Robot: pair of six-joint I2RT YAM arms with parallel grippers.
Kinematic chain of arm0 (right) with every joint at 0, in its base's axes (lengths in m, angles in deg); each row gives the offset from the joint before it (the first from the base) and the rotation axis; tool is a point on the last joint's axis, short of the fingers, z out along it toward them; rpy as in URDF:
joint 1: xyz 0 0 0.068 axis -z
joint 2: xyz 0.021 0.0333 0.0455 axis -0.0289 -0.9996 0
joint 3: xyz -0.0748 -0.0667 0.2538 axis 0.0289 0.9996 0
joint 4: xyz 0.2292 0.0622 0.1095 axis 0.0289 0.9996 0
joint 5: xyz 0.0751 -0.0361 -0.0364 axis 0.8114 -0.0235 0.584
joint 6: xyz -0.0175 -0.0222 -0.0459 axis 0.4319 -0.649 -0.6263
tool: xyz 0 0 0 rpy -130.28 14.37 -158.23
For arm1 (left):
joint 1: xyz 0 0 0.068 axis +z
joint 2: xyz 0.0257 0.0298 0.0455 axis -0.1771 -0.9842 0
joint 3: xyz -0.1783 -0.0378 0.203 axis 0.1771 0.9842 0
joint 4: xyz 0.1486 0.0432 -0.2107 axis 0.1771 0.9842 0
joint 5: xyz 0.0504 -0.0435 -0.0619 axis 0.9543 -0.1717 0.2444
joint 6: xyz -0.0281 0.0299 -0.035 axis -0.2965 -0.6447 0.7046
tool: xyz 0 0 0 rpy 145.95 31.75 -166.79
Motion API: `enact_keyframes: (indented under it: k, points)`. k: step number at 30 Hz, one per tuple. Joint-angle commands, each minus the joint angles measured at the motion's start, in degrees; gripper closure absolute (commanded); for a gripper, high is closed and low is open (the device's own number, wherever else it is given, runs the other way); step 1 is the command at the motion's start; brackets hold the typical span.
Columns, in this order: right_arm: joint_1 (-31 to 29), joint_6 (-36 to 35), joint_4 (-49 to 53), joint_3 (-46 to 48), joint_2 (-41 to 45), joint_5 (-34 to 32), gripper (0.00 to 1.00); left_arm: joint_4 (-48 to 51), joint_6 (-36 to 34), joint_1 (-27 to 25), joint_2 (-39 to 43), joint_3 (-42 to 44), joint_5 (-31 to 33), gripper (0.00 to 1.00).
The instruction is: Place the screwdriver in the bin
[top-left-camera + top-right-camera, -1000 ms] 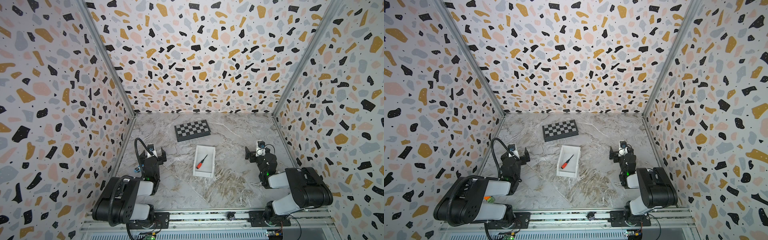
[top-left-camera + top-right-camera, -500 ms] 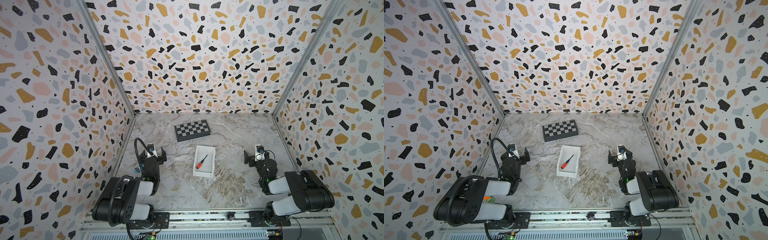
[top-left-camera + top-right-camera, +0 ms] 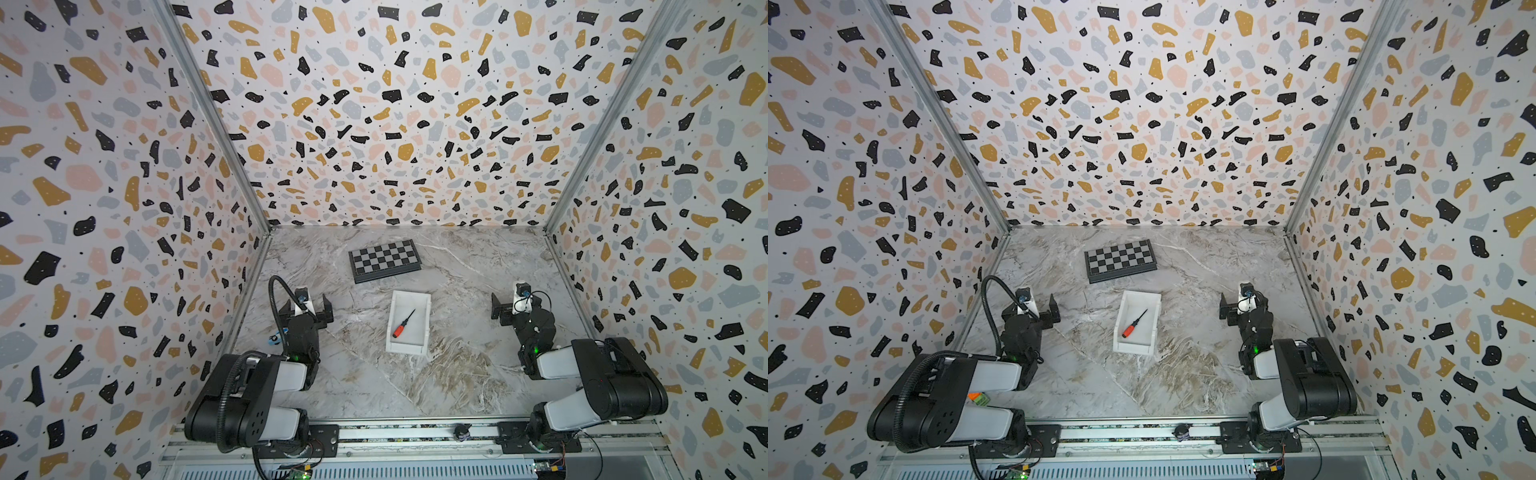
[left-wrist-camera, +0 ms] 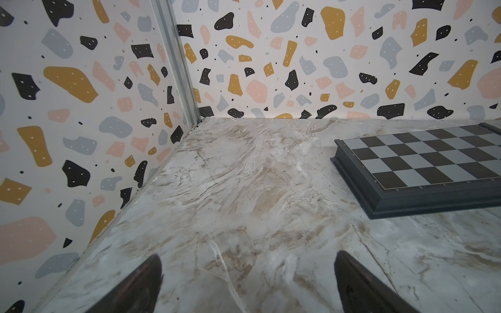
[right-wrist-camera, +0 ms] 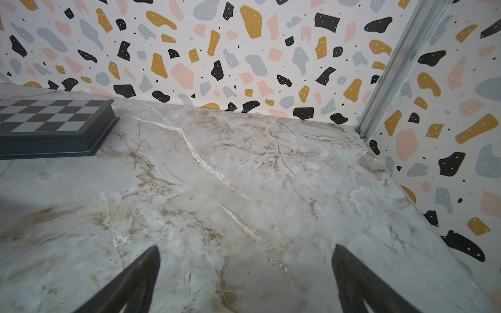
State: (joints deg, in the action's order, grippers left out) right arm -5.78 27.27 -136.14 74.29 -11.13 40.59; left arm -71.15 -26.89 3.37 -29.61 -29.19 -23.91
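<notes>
The screwdriver lies inside the bin; left fingers and right fingers stand open, empty. A stray arm sweep could knock the bin.

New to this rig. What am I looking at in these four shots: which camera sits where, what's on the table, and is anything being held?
This is a two-armed robot. A left arm and a right arm are mounted at the near edge of a marble-look table, boxed in by speckled walls.

Two pictures come from a pair of overhead cameras set side by side, so they look almost the same. The other two come from a camera on each arm's wrist, looking forward past its own hand.

On the table are a chessboard at the back and a white bin in the middle. The screwdriver lies inside the bin.

The left hand and right hand are both open and hold nothing. Each wrist view shows only bare table in the gap.
</notes>
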Motion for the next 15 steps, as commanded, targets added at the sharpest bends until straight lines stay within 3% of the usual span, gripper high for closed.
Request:
enact_keyframes:
  k: [1, 15]
  points:
    - [0.01, 0.61, 0.57, -0.9, 0.21, 0.59, 0.01, -3.65, -0.26, 0.24, 0.29, 0.25, -0.33, 0.0]
    - [0.53, 1.46, 0.92, -1.17, -0.02, -0.04, 0.01, -3.66, -0.28, 0.24, 0.33, 0.25, -0.33, 0.0]
